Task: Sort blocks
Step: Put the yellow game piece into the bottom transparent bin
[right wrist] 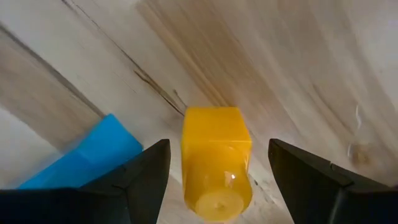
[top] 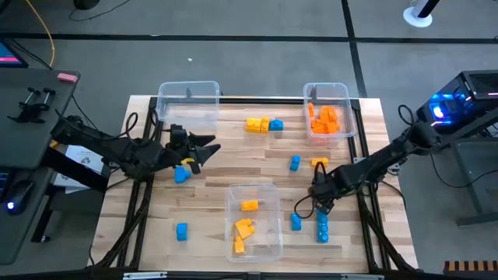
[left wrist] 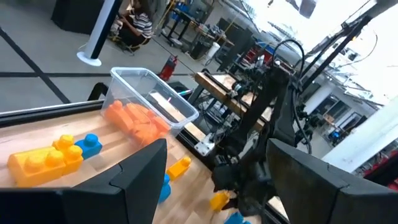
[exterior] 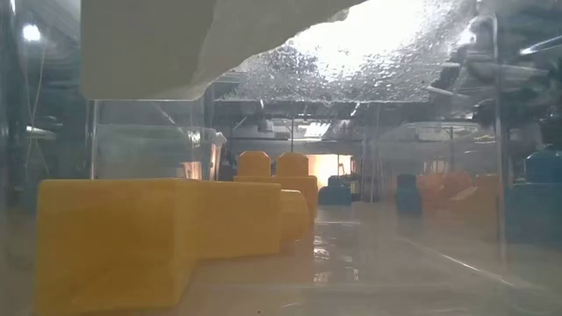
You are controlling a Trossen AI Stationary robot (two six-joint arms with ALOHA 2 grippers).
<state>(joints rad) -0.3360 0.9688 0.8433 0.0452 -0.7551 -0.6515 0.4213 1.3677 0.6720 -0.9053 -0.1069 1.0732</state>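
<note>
My right gripper (top: 320, 196) points down over the table's near right part, open. A small yellow block (right wrist: 216, 160) lies on the wood between its fingers, touching neither, and a blue block (right wrist: 87, 163) lies beside it. In the high view the gripper hides this yellow block. My left gripper (top: 205, 148) hovers level at the table's left, open with nothing between its fingers, above a blue block (top: 182, 174). Loose on the wood lie a yellow-and-blue row (top: 263, 124), a blue block (top: 295, 162), a yellow-orange one (top: 319, 162) and blue ones (top: 322, 228).
Three clear bins stand on the table: one at the far left (top: 188, 87) with nothing in it, a far right bin (top: 345, 93) with orange blocks, and a near centre bin (top: 274, 233) with yellow-orange blocks. Another blue block (top: 181, 231) lies near left.
</note>
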